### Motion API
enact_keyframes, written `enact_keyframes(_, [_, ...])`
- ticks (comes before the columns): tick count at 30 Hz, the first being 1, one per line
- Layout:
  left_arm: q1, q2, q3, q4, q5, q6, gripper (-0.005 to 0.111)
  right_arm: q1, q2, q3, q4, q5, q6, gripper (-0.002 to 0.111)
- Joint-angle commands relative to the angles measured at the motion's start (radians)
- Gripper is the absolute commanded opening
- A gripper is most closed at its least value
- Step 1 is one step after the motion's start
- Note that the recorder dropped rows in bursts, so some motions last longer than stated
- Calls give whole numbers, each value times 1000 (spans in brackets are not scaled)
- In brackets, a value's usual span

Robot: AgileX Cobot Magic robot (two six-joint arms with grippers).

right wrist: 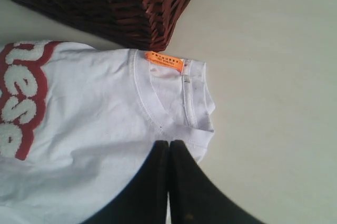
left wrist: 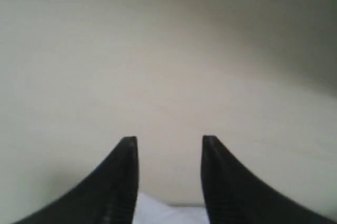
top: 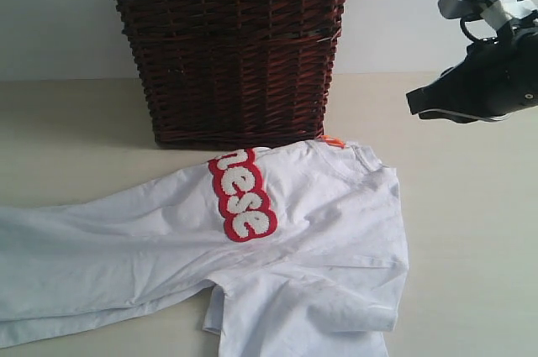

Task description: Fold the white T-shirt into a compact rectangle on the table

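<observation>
Sprawling over the near half of the worktop [top: 471,248], the white T-shirt [top: 319,231] runs lengthwise from left edge to collar [right wrist: 192,103] beside the basket [top: 227,46]; left claw [left wrist: 168,139] spread (white cloth just under it), right claw [right wrist: 168,142] pressed together, nearest the collar.

The wicker basket [top: 227,46] is standing just behind the white T-shirt [top: 319,231] at its collar, blocking only part of that side. I am finding bare table [top: 471,231] lying open right of the shirt and either side of the basket.
</observation>
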Motion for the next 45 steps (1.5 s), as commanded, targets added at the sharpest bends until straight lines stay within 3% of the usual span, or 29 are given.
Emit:
enact_keyframes(1, [-255,-13,-3,-111,86,238,13,1,2,-46,1,58,42,0])
enact_keyframes(3, [-385,2,-3,-217,111,359,4,1,2,-75,1,115,52,0])
enact_keyframes(4, [-457,8,-3,-250,120,414,5,1,2,-86,1,136,62,0])
enact_keyframes(5, [-552,19,-3,-267,130,456,12,1,2,-101,1,155,71,0])
enact_keyframes(8, [-818,48,-1,-268,205,478,52,1,2,-108,1,165,71,0])
enact_keyframes(9, [-916,69,5,-263,202,479,53,1,2,-108,1,160,71,0])
enact_keyframes(10, [-965,84,6,-263,184,479,50,1,2,-108,1,160,71,0])
enact_keyframes(11, [-1050,122,6,-269,128,479,41,1,2,-108,1,162,71,0])
enact_keyframes(13, [-1126,201,2,-269,12,465,29,1,2,-108,-1,178,71,0])
enact_keyframes(17, [-1134,350,-67,-253,4,380,0,1,2,-108,-1,187,69,0])
enact_keyframes(22, [-1134,458,-156,-185,340,378,0,1,2,-108,-1,179,69,0])
enact_keyframes(27, [-1136,451,-156,-213,474,414,0,1,2,-108,-1,179,69,0])
enact_keyframes(32, [-1136,372,-156,-355,565,564,0,1,2,-108,-1,179,69,0])
enact_keyframes(39, [-1136,268,-156,-377,522,587,0,1,2,-108,-1,179,69,0])
enact_keyframes(45, [-1111,179,-156,-381,236,447,0,1,2,-108,-1,179,69,1])
